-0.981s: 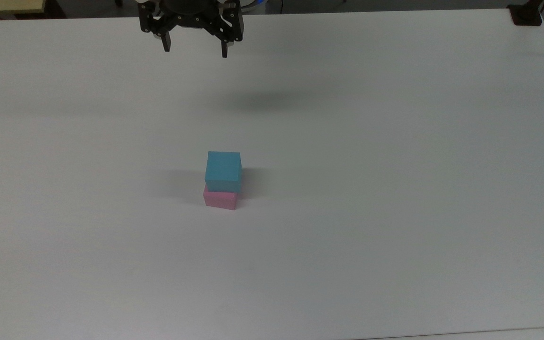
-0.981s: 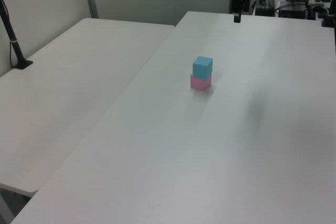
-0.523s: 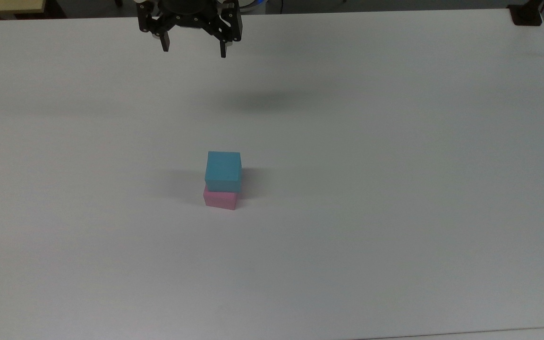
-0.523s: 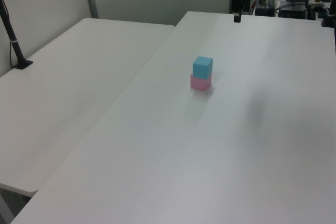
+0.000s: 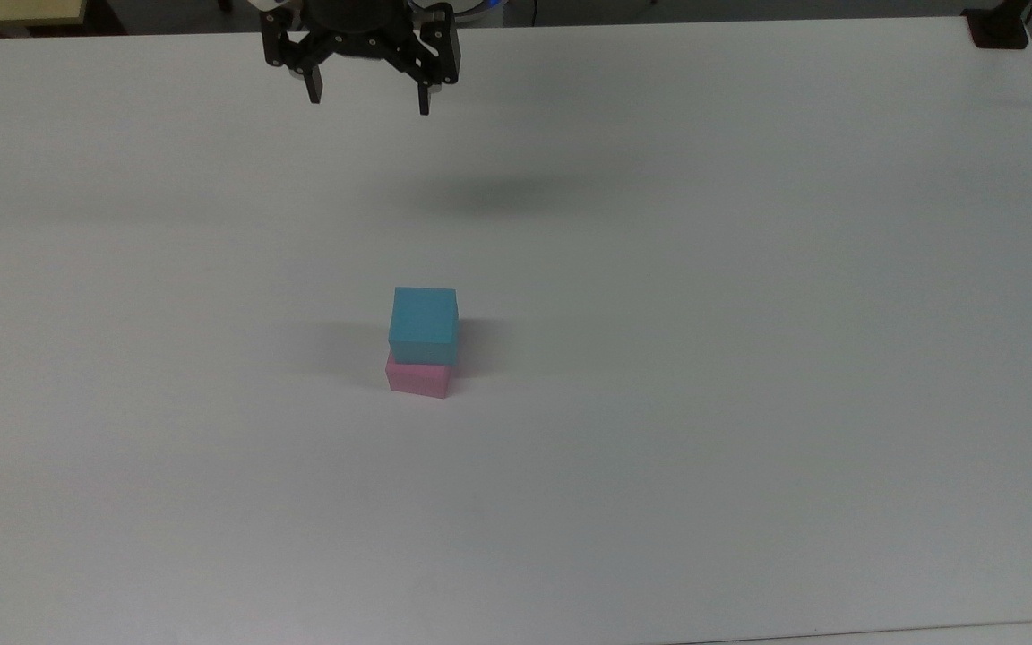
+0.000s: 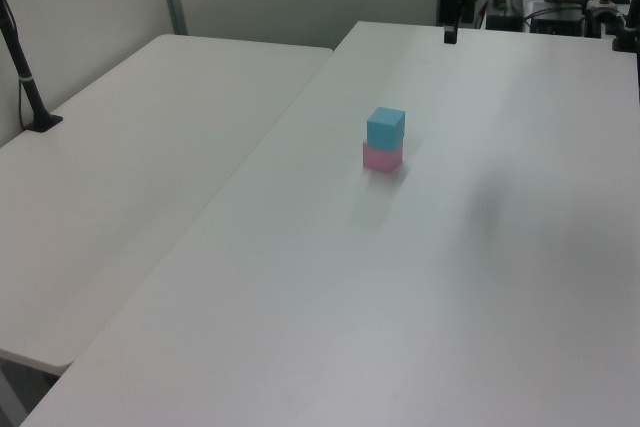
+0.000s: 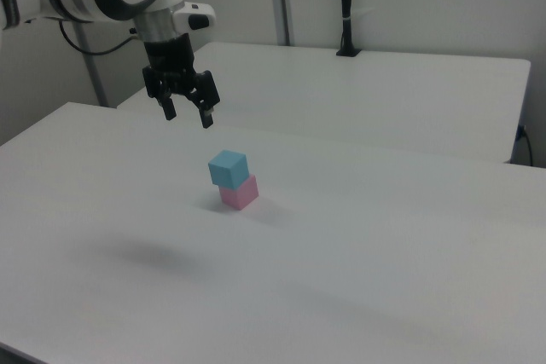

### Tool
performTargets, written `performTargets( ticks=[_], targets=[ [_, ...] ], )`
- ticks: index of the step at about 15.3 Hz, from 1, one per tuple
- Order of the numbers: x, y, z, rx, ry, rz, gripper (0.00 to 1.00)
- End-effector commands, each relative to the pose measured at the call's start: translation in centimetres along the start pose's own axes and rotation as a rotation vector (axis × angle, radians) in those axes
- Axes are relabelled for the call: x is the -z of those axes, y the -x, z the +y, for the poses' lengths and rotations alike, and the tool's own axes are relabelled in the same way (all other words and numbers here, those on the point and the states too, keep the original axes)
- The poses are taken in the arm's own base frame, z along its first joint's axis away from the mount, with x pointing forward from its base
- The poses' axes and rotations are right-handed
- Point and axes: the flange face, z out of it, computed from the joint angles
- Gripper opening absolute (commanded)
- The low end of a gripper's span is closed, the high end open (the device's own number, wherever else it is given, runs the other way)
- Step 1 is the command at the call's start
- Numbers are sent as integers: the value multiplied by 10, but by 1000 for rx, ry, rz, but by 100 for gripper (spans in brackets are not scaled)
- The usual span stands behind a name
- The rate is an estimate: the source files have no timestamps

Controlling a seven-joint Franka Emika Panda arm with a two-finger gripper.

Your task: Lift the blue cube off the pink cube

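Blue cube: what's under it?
The pink cube sits directly under the blue cube, on the table. Pink's sides show in every view; its top face is covered by blue, so it can't be seen.

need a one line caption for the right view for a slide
Open gripper hangs above the white table, up and to the right view's left of a blue cube stacked on a pink cube.
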Motion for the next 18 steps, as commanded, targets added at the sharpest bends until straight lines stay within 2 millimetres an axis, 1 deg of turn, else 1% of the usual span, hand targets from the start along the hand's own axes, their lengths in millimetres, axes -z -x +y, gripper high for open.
performTargets(
  ticks=[1, 4, 7, 9, 11, 12, 13, 15, 17, 18],
  targets=[
    [-27, -22, -11, -5, -9, 30, 100],
    [-63, -47, -22, -8, -37, 64, 100],
    [-103, -65, -35, 4, -31, 67, 100],
    [-123, -73, -39, 2, -28, 72, 100],
    [-140, -80, -44, -36, -24, 77, 100],
    [-148, -82, -54, -40, -22, 81, 100],
    [-161, -85, -64, -40, -21, 85, 100],
    [-169, -86, -66, -47, -18, 76, 100],
    [-172, -87, -71, -36, -15, 77, 99],
    [-180, -87, -72, -32, -8, 66, 92]
  ],
)
